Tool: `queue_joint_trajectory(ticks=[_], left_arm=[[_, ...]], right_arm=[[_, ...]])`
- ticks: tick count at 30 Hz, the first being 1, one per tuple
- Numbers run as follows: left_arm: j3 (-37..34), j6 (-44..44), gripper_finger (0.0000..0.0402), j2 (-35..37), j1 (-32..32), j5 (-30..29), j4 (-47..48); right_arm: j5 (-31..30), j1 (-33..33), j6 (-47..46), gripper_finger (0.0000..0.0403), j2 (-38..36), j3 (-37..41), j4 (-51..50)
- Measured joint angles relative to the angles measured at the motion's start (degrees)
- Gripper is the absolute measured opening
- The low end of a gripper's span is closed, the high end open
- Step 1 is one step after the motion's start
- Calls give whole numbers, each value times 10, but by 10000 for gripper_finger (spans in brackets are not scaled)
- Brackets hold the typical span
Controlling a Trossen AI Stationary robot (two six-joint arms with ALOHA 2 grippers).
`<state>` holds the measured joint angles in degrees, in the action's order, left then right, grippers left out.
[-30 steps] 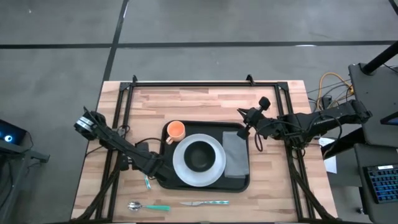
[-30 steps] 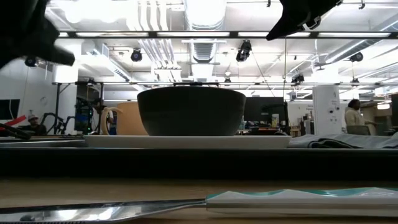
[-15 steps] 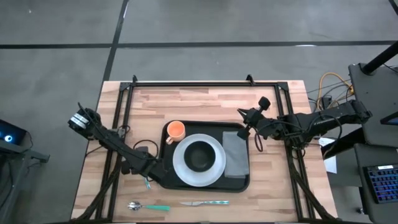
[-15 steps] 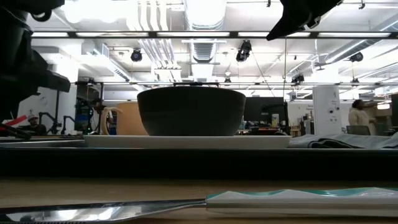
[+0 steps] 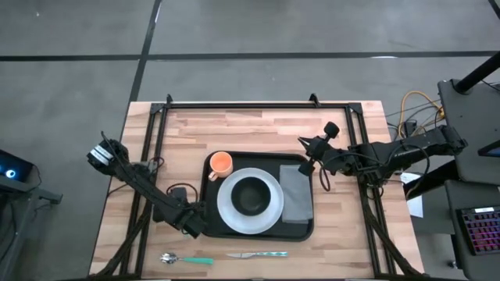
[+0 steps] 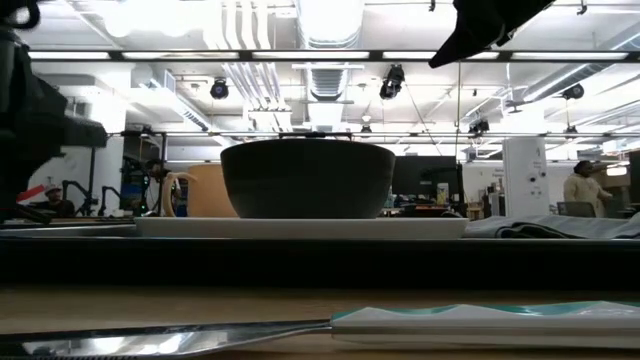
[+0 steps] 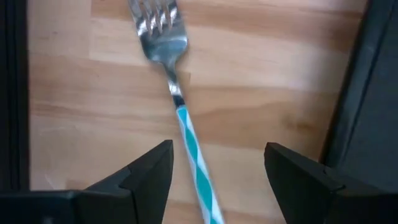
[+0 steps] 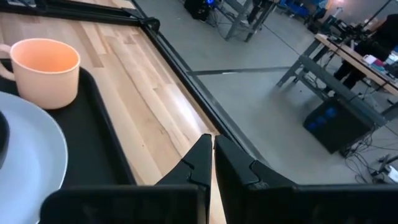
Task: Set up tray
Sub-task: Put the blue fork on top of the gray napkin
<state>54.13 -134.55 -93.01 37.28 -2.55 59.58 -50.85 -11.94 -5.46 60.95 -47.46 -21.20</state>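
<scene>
Two hands, left hand [image 7: 214, 180] open over fork [image 7: 177, 106], beside tray [image 5: 301, 232]

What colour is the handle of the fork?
The fork has a handle with teal and white stripes, lying on the wooden table. The left wrist view shows it best.

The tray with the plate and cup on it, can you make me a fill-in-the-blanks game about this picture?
1. The black bowl sits on the white ____.
2. The cup on the tray is colored ____.
3. The left end effector is open over a ____ lying on the wooden table.
4. The folded grey napkin lies on the tray between the plate and the tray's ____ rim.

Missing words: plate; orange; fork; right
</scene>
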Motion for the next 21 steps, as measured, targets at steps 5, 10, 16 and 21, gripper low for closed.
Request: queue_joint_trajectory(ticks=[5, 10, 16, 21], left_arm=[[0, 4, 230, -14, 3, -6, 3], [-1, 6, 230, -14, 23, -9, 27], [3, 74, 231, -14, 33, -6, 11], [3, 41, 231, -13, 33, -2, 8]], right_arm=[[3, 0, 21, 9, 0, 0, 0], [3, 0, 27, 9, 0, 0, 0], [3, 0, 27, 9, 0, 0, 0], [3, 0, 26, 9, 0, 0, 0]])
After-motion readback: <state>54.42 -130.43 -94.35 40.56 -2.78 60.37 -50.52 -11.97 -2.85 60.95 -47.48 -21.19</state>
